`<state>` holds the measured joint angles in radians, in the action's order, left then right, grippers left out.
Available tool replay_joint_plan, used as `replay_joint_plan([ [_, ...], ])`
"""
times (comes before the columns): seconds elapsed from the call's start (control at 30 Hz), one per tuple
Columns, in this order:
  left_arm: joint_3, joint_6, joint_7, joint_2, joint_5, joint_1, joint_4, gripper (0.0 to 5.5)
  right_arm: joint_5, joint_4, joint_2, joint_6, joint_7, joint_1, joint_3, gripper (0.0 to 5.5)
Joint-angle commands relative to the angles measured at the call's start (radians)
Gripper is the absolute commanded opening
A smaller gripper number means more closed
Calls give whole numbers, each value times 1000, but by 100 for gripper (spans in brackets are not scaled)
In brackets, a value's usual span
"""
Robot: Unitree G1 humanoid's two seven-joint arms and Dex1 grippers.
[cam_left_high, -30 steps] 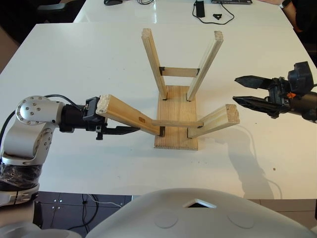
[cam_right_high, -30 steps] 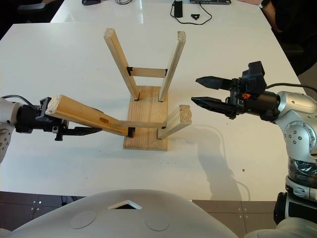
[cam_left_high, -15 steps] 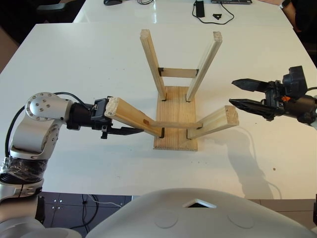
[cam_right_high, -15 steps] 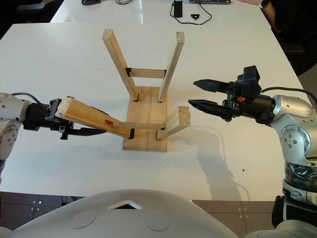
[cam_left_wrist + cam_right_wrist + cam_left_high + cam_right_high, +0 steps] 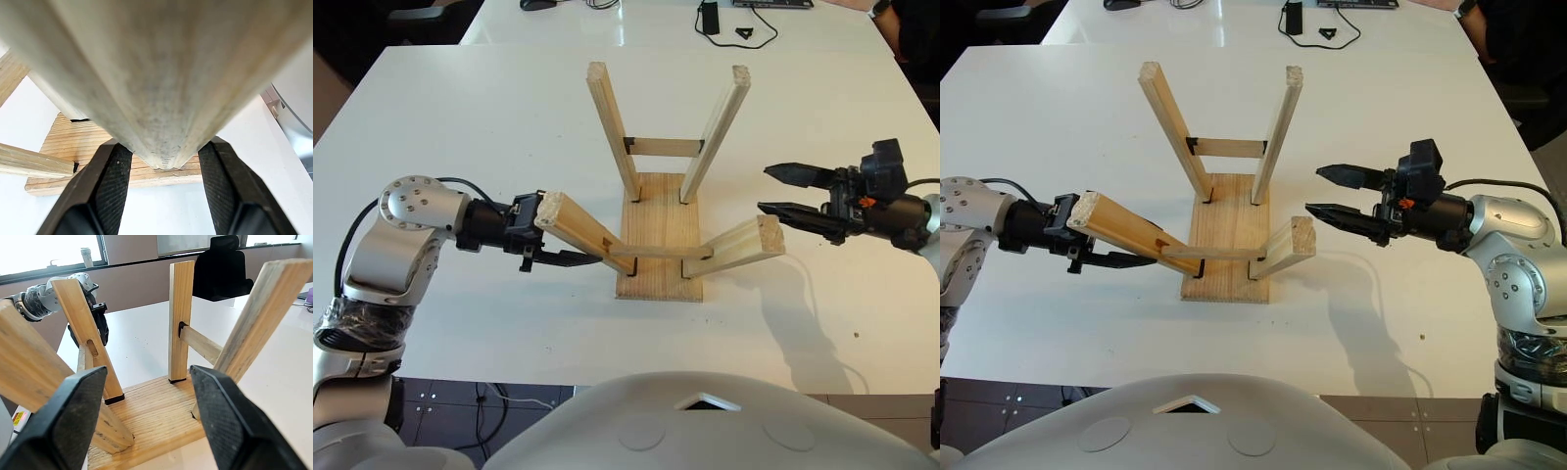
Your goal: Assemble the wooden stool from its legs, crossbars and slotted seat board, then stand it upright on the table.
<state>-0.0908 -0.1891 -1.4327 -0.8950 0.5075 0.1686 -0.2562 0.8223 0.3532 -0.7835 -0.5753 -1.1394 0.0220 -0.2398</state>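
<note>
Over the last second the left claw (image 5: 558, 250) has pushed in toward the middle, tipping the near left leg (image 5: 578, 227) steeper, and the right claw (image 5: 764, 188) has crept left toward the near right leg (image 5: 736, 247).

The left claw is clamped on the free end of the near left leg. The right claw is spread apart, just beside the near right leg's end and not touching it.

The stool lies upside down mid-table (image 5: 460, 117), its seat board (image 5: 661, 196) flat. The far legs (image 5: 612, 127) and their crossbar (image 5: 664, 147) stand joined. The near pair, not yet linked by the near crossbar (image 5: 656, 252), splays outward.

The job looks mostly done. What seems left is straightening and linking the near pair, then turning the stool upright.
</note>
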Motion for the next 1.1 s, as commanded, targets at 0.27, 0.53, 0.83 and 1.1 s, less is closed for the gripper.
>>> replay_joint_plan([
  [0.27,-29,29,58,-12,-71,-60,-72,204,-9,28,13,26,29,-26,-1,312],
  [0.53,-64,8,95,-5,-107,-18,-116,204,-20,20,26,35,47,-5,13,312],
  [0.83,-138,-154,252,27,-164,19,-77,204,-28,-12,77,44,177,101,-18,312],
  [1.1,-172,-338,462,121,-152,46,-99,204,5,5,230,62,541,308,-101,312],
])
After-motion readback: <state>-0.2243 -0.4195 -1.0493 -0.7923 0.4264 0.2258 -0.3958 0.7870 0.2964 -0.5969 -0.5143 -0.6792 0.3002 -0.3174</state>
